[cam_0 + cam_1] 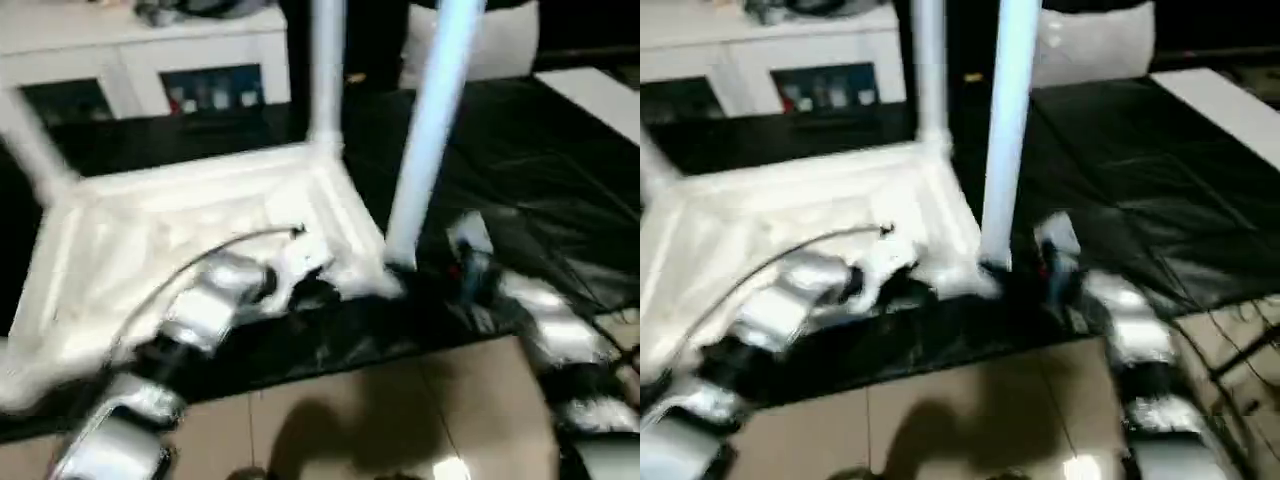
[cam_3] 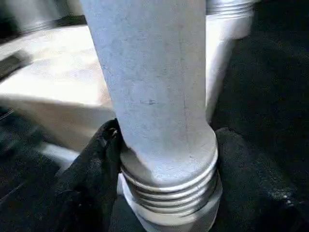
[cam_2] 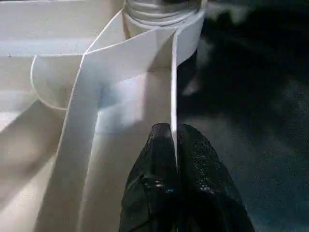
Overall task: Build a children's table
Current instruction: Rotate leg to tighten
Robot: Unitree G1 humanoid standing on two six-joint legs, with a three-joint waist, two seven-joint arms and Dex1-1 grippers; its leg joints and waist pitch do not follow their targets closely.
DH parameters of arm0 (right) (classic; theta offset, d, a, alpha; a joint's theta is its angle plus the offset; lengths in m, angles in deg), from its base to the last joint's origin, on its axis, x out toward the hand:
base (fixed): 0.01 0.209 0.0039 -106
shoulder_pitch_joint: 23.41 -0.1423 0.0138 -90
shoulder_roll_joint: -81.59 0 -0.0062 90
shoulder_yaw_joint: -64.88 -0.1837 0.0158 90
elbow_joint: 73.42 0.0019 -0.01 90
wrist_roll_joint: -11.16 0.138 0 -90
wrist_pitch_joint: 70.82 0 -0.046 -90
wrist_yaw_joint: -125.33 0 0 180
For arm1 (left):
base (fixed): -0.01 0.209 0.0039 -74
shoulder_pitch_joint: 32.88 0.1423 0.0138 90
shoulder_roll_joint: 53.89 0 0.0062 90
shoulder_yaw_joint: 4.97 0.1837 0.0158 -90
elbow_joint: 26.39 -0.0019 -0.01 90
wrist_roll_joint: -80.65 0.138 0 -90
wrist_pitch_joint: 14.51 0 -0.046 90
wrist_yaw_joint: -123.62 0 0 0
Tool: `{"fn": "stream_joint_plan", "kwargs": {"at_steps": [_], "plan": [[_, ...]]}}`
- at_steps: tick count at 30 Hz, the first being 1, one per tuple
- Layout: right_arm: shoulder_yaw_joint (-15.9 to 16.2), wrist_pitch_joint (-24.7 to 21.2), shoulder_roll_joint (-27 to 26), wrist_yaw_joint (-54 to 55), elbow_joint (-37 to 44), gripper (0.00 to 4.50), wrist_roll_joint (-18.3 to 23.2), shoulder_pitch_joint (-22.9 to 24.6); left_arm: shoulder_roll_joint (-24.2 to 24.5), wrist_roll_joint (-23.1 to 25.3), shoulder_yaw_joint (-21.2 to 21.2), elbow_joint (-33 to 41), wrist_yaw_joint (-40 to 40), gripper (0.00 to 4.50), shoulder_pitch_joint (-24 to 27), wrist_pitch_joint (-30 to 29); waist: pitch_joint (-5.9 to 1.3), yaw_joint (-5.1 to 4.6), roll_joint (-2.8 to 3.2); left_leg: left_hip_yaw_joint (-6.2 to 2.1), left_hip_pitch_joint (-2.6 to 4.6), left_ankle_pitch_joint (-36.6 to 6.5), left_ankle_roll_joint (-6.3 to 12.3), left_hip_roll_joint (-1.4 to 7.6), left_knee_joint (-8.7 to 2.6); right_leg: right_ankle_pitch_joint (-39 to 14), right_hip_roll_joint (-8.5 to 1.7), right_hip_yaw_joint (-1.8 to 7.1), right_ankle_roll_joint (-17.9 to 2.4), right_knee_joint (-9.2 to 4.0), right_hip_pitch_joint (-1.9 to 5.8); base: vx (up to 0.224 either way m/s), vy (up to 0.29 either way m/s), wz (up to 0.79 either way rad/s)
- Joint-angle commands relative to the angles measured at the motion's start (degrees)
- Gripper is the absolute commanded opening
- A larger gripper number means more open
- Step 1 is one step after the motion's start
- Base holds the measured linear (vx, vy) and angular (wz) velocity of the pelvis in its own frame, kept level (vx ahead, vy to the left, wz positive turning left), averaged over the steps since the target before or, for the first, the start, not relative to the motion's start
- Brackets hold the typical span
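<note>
Fingers first: the left gripper (image 3: 175, 159) was pinched tight on the thin side wall of the children's table (image 1: 190, 215), one black finger (image 3: 149, 179) each side of the rim. The right gripper (image 2: 166, 159) stood part-open, its fingers (image 2: 91, 174) wrapped around the near leg (image 1: 425, 130) just above its ribbed, flared end, at the corner socket (image 2: 169, 212). That table lay upside down on the black counter (image 1: 540, 170), ribbed underside up, another leg (image 1: 326, 70) upright at the far corner. By the look of it, light, stiff, smooth plastic: slippery on the tube, so low near the flare seemed the sound hold, and the rim wall the steadying one.
</note>
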Motion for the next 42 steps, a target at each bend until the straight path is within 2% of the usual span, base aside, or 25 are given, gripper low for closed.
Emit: {"fn": "stream_joint_plan", "kwargs": {"at_steps": [1, 3, 5, 6, 7, 8, 12, 13, 14, 19, 20, 25, 30, 36, 42], "plan": [[2.07, 0.31, -4.24, 5.64, -0.82, 2.61, -1.67, -1.84, -4.65, -1.89, 1.22, 2.12, 3.20, 0.00, -1.96, -0.80, -4.26, 0.37, -0.76, -0.68, -0.25, -3.29, 4.88, 1.73, -3.26, -8.42, -4.18, 2.87, -12.19, -4.55, 3.76, 0.000, 0.000, 0.00], [1.50, 0.32, -6.49, 8.11, -0.13, 2.61, -1.66, -2.77, -5.87, -0.70, 1.54, 1.76, 5.50, 0.00, -2.21, -0.71, -4.36, 0.31, -0.81, -0.69, -0.38, -1.85, 6.09, 1.70, -3.21, -4.49, -4.11, 2.91, -13.01, -4.12, 3.83, 0.000, 0.000, 0.00], [1.27, 0.00, -7.34, 7.48, 1.28, 3.31, -1.15, -2.48, -5.69, -0.13, 1.78, 1.82, 5.65, 0.00, -2.13, 0.00, -4.57, 0.54, -0.74, -0.64, -0.26, -0.97, 7.49, 1.74, -3.02, -2.08, -4.14, 2.90, -13.62, -3.92, 3.80, 0.000, 0.000, 0.00], [1.36, 0.24, -7.30, 6.62, 2.01, 3.31, -1.17, -2.10, -5.09, 0.37, 1.95, 1.79, 5.48, 0.00, -2.06, 0.56, -4.54, 0.68, -0.68, -0.67, -0.26, -0.44, 8.39, 1.83, -2.99, -0.48, -4.09, 2.89, -14.10, -3.75, 3.70, 0.000, 0.000, 0.00], [1.39, 0.58, -7.29, 6.56, 1.86, 3.31, -1.28, -2.11, -4.98, 0.61, 1.97, 1.86, 5.57, 0.00, -2.03, 0.52, -4.48, 0.71, -0.68, -0.64, -0.27, -0.60, 8.70, 1.85, -2.98, -0.32, -4.07, 2.86, -14.18, -3.77, 3.67, 0.000, 0.000, 0.00], [1.66, 1.62, -6.86, 6.02, 1.82, 3.52, -1.65, -1.83, -4.21, 1.39, 2.27, 1.89, 5.42, 0.00, -1.94, 1.01, -4.24, 0.68, -0.50, -0.69, -0.28, -1.91, 8.92, 2.00, -3.13, -1.76, -4.19, 2.78, -14.07, -4.02, 3.63, 0.000, 0.000, 0.00], [2.78, 3.03, -3.91, 3.07, 3.72, 3.86, -2.11, 0.28, -1.85, 2.13, 2.85, 1.15, 4.25, 0.00, -1.89, 2.81, -3.98, 0.71, -0.47, -0.66, -0.10, -4.82, 7.51, 2.05, -3.36, -5.47, -4.24, 2.84, -13.21, -4.48, 3.65, 0.000, 0.000, 0.00], [2.74, 3.57, -2.50, 1.60, 4.65, 3.86, -2.23, 1.14, -1.02, 2.16, 2.99, 0.78, 3.58, 0.00, -1.91, 3.68, -3.91, 0.72, -0.23, -0.69, -0.11, -5.11, 7.22, 2.05, -3.40, -5.77, -4.22, 2.86, -13.10, -4.44, 3.63, 0.000, 0.000, 0.00], [2.73, 3.60, -2.41, 1.50, 4.71, 4.02, -2.24, 1.19, -0.97, 2.16, 3.00, 0.76, 3.53, 0.00, -1.92, 3.73, -3.86, 0.79, -0.38, -0.65, -0.05, -5.56, 7.03, 2.04, -3.41, -6.20, -4.16, 2.88, -12.87, -4.61, 3.61, 0.000, 0.000, 0.00], [1.45, 4.76, 4.68, -4.93, 8.13, 4.43, -1.90, 3.53, 2.64, 1.58, 3.47, -0.41, -1.93, 0.00, -1.72, 8.22, -3.89, 1.22, -0.36, -0.70, -0.18, -5.37, 7.37, 1.99, -3.36, -5.47, -4.17, 2.94, -12.39, -4.48, 3.76, 0.000, 0.000, 0.00], [0.81, 4.73, 5.93, -6.94, 8.62, 4.43, -1.01, 3.39, 3.86, 1.16, 4.15, -0.56, -4.27, 0.00, -1.51, 10.95, -3.86, 1.19, -0.49, -0.69, -0.25, -5.31, 7.60, 1.92, -3.34, -5.56, -4.15, 2.90, -12.34, -4.53, 3.77, 0.000, 0.000, 0.00], [1.25, 3.63, 8.94, -13.53, 11.50, 4.43, 1.53, 3.84, 7.12, 0.41, 6.12, -0.38, -10.64, 0.00, -0.91, 15.59, -3.96, 1.66, -0.39, -0.66, 0.03, -5.81, 7.69, 2.26, -3.37, -6.73, -4.15, 2.90, -12.49, -4.49, 3.56, 0.000, 0.000, 0.00], [3.92, 1.91, 11.72, -21.09, 14.23, 4.43, 2.11, 4.39, 9.72, -0.77, 6.97, -0.42, -16.89, 0.00, -0.91, 18.76, -4.09, 2.28, -0.36, -0.67, 0.04, -5.21, 7.90, 2.42, -3.31, -4.74, -4.23, 2.94, -13.27, -4.09, 3.47, 0.000, 0.000, 0.00], [7.67, -1.37, 13.90, -28.81, 14.15, 4.43, 1.72, 4.54, 12.78, -2.15, 8.54, -0.08, -24.19, 0.00, -1.21, 21.36, -3.92, 2.57, -0.33, -0.64, -0.03, -6.42, 7.06, 2.41, -3.46, -6.93, -4.33, 2.97, -13.22, -4.35, 3.49, 0.000, 0.000, 0.00], [8.36, -4.34, 14.50, -32.29, 15.10, 3.88, 3.52, 4.86, 13.60, -1.83, 8.93, -1.42, -26.08, 0.00, -1.82, 23.13, -4.03, 2.97, -0.32, -0.64, 0.16, -6.44, 6.35, 2.55, -3.47, -7.19, -4.32, 3.07, -12.97, -4.31, 3.41, 0.000, 0.000, 0.00]]}}
